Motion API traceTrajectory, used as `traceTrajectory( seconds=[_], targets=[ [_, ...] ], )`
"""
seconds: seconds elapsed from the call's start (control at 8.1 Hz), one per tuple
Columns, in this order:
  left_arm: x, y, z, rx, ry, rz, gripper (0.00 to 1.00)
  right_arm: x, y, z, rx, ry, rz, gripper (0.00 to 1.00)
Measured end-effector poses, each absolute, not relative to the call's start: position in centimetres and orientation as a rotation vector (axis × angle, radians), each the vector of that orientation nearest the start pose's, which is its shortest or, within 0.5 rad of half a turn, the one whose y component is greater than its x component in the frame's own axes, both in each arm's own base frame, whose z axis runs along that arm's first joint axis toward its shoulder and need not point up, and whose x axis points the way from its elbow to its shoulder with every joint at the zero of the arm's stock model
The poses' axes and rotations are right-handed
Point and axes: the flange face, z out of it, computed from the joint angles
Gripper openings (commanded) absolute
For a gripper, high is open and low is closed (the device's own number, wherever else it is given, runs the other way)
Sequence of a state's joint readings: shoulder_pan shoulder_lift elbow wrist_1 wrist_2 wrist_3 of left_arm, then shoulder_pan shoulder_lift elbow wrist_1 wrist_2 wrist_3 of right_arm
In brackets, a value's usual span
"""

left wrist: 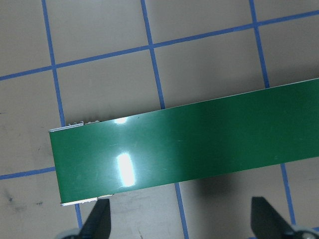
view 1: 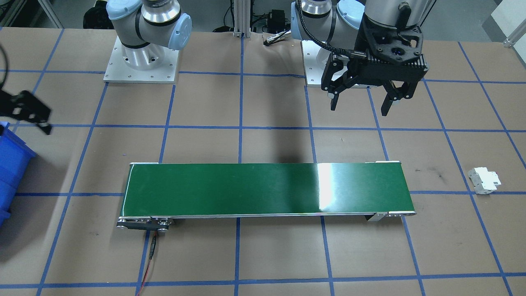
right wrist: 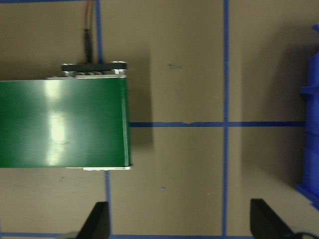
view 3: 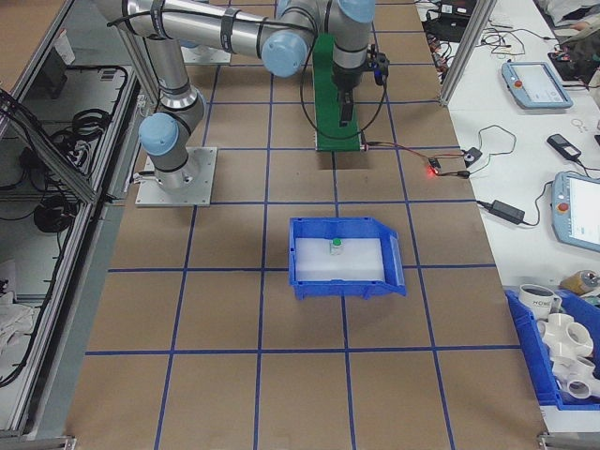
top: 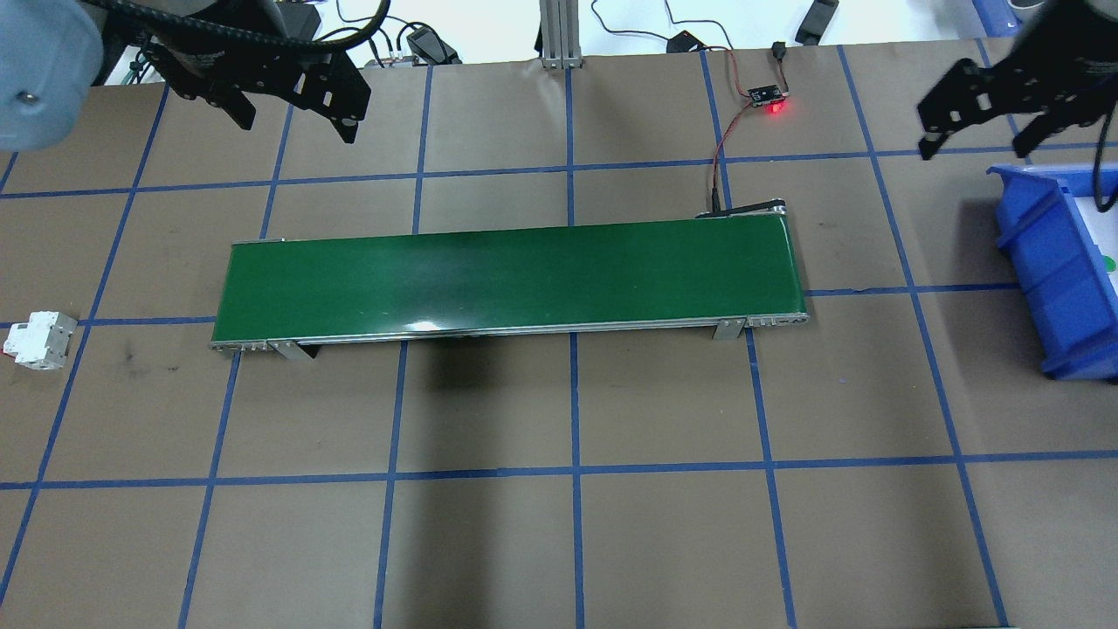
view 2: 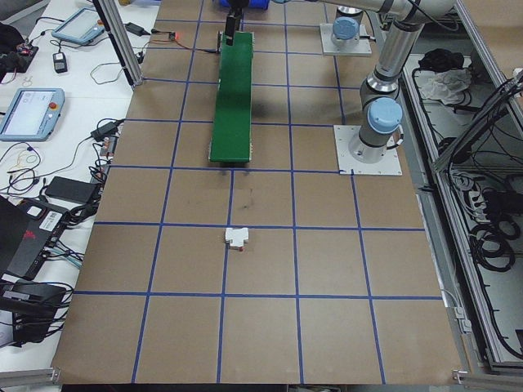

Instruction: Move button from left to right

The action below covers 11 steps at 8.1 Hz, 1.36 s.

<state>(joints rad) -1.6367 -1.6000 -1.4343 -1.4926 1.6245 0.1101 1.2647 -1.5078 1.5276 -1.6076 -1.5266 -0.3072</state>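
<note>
Two arms hang over our table, and both grippers are spread wide with nothing between the fingers. Nearest in the overhead view is bare brown paper crossed with blue tape lines. Next comes the green conveyor belt, lying across the middle with nothing on it. A white circuit breaker sits on the table well off the belt's left end.

Farther back, our left gripper hovers above the table near the belt's left end; its wrist camera looks down on that end of the belt. Our right gripper hovers between the belt's right end and the blue bin, its wrist camera showing the belt's right end and the bin's edge.

The button stands inside the blue bin on its white floor, green cap up, well apart from both grippers. Beyond the belt, a small board glows red at the table's far edge.
</note>
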Motion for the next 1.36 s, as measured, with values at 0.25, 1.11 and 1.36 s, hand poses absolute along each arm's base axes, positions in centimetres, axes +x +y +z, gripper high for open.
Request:
traceTrajectory(
  seconds=[0.25, 1.11, 1.36],
  targets=[
    [-16.2, -50.9, 55.0, 0.263, 3.060, -0.284, 1.00, 8.4, -52.5, 49.6, 0.020, 3.095, -0.100, 1.00],
    [-16.1, -50.8, 55.2, 0.260, 3.059, -0.291, 1.00, 17.7, -50.5, 49.4, -0.066, 3.091, -0.099, 1.00],
    [-16.1, -50.8, 55.2, 0.260, 3.059, -0.291, 1.00, 17.7, -50.4, 49.5, -0.068, 3.094, -0.106, 1.00]
  ],
)
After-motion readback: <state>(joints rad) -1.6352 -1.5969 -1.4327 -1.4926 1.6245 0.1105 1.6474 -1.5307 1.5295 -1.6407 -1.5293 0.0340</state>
